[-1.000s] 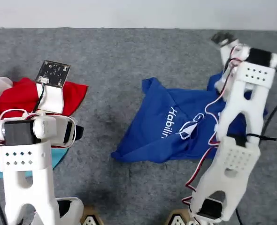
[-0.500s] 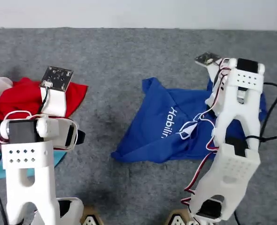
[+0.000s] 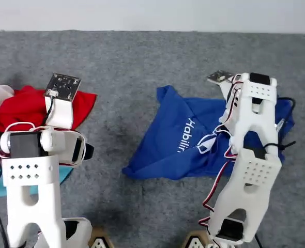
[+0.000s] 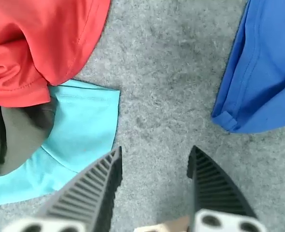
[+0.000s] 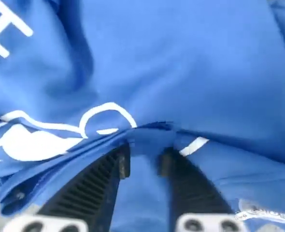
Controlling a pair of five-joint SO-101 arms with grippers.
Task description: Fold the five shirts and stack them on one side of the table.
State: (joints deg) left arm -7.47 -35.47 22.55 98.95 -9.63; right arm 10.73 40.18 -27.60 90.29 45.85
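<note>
Grey table (image 3: 116, 62). Centre-right on it: blue shirt (image 3: 178, 150), crumpled, unfolded, under R arm. Heap at table's left edge: red shirt (image 3: 18, 106), teal shirt (image 4: 79, 121) just beside. R gripper (image 5: 143, 162) closing on fold of blue shirt. L gripper (image 4: 154, 162) released, holding nothing, over bare table btwn teal and blue.
</note>
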